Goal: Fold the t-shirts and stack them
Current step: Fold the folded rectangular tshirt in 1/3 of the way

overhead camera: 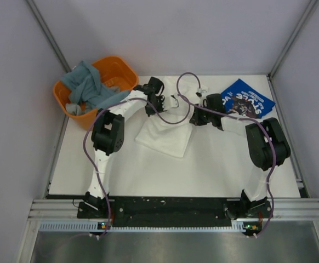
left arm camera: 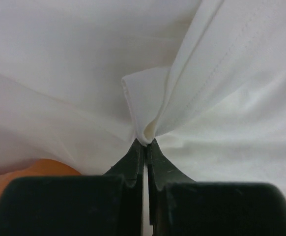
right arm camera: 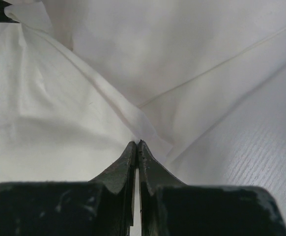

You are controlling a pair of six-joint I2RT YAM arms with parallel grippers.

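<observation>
A white t-shirt hangs bunched over the middle of the table, held up partway along by both grippers. Only plain white cloth shows, no floral print. My left gripper is shut on a fold of it, and in the left wrist view the pinched hem bulges just past the tips. My right gripper is shut on another part of the shirt, as the right wrist view shows. A folded royal-blue t-shirt with white lettering lies flat at the back right.
An orange plastic basket stands at the back left with a grey-blue cloth draped over it. An orange patch shows low left in the left wrist view. Grey walls enclose the white table.
</observation>
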